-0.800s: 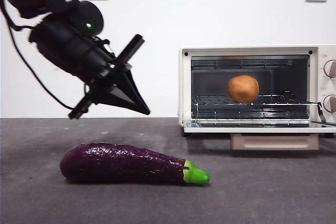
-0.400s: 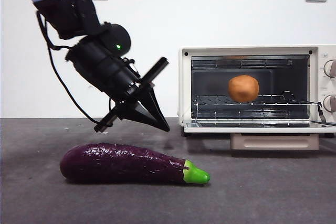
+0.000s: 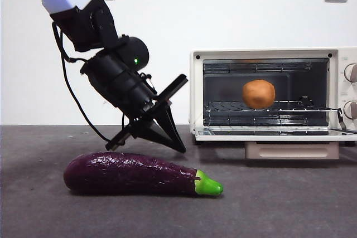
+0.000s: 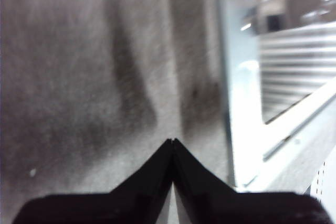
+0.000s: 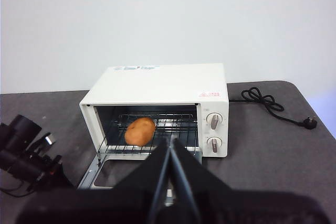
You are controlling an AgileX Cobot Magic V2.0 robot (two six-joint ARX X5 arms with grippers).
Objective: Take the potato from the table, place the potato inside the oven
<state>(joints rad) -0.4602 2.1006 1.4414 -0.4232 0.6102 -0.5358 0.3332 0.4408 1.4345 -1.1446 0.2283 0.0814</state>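
The orange-brown potato [image 3: 259, 93] sits on the wire rack inside the cream-white oven [image 3: 262, 53], whose door [image 3: 279, 135] lies folded down and open. The right wrist view shows the same potato [image 5: 139, 131] in the oven [image 5: 163, 82] from farther off. My left gripper [image 3: 179, 147] is shut and holds nothing. It points down at a slant just left of the oven's door and behind the eggplant. In the left wrist view its jaws [image 4: 173, 141] meet over the table [image 4: 79, 77] beside the door's edge [image 4: 247, 103]. My right gripper [image 5: 170, 139] is shut and empty, held back from the oven's front.
A long glossy purple eggplant [image 3: 131, 173] with a green stem lies on the dark grey table [image 3: 279, 204] below the left arm. The oven's knobs [image 3: 350, 73] are at its right side. Its black power cord [image 5: 273, 106] trails over the table to the right.
The left arm has swung right and downward, its shut tip now close to the oven's lower left corner and just above the table behind the eggplant. Potato and eggplant have not moved.
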